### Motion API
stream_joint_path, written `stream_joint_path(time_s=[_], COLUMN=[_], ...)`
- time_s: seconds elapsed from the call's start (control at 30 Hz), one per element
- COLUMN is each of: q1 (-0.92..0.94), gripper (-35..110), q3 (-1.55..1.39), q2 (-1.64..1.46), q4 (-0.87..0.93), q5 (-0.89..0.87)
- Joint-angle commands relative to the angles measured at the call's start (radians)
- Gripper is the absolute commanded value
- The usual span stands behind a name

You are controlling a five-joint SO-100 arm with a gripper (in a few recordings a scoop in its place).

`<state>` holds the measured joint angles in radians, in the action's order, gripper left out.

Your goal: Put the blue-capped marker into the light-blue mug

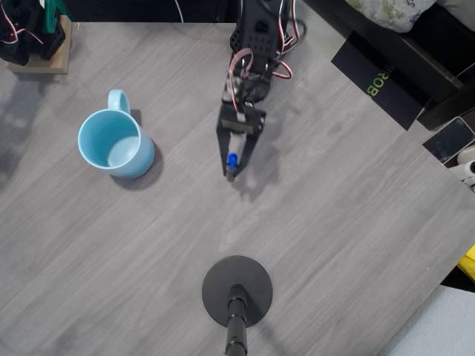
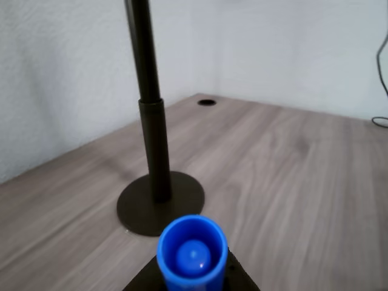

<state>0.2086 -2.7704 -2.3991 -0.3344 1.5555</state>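
In the overhead view the blue-capped marker [image 1: 232,160] is held above the middle of the table, with my gripper [image 1: 231,170] shut on it. Its blue cap [image 2: 193,254] faces the wrist camera end-on, sitting between the dark jaws at the bottom of that view. The light-blue mug [image 1: 115,144] stands upright to the left of the gripper, well apart from it. The mug's handle [image 1: 118,99] points toward the far edge, and its inside looks empty.
A black camera stand with a round base [image 1: 237,291] stands near the front edge, below the gripper; its pole [image 2: 151,103] rises ahead in the wrist view. A wooden block [image 1: 41,55] with dark parts sits at the far left corner. Boxes lie off the table's right edge.
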Motion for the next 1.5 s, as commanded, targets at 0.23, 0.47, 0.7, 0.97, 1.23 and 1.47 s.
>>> stream_joint_path(time_s=[0.23, 0.47, 0.7, 0.97, 1.23, 1.47], q1=[0.141, 0.264, 0.394, 0.509, 0.603, 0.686], gripper=[0, 0, 0, 0, 0, 0], q3=[0.221, 0.385, 0.531, 0.586, 0.644, 0.658], q2=[-0.035, 0.097, 0.201, 0.187, 0.232, 0.282], q4=[0.066, 0.066, 0.067, 0.137, 0.144, 0.175], q5=[-0.038, -0.081, -0.137, -0.149, -0.143, -0.103])
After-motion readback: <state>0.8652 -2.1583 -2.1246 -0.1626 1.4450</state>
